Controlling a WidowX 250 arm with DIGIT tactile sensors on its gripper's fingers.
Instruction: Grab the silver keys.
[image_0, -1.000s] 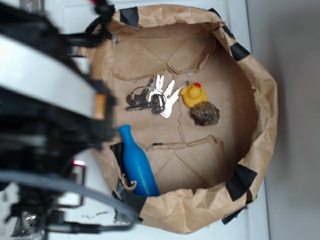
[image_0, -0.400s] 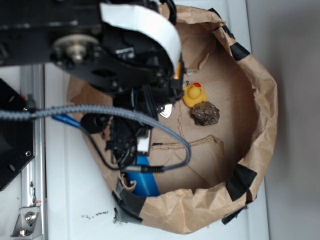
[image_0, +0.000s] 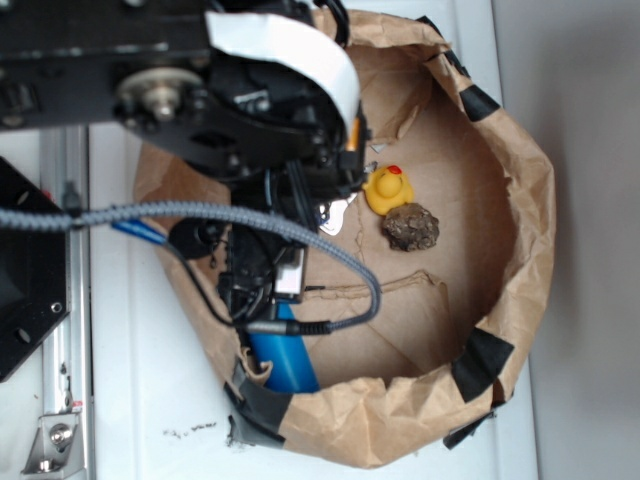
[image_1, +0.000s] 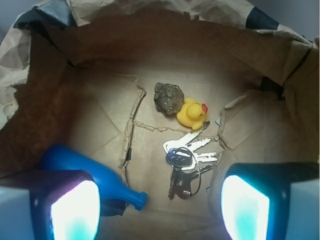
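- My pincer (image_1: 160, 207) hangs spread wide and empty, its two glowing fingertips (image_1: 75, 212) low at either side of the wrist view, above the floor of the paper bag (image_1: 90, 110).
- The silver keys (image_1: 187, 157) lie flat on the bag floor between my fingertips and a little beyond them, fanned out on their ring, untouched.
- A blue bottle (image_1: 85, 167) lies on its side by my left fingertip, neck pointing toward the keys.
- Just past the keys sits a yellow duck (image_1: 191, 112), close to the key tips.
- A dark lumpy rock (image_1: 167, 97) rests against the duck's far side.
- From outside, my arm (image_0: 230, 120) covers most of the keys.
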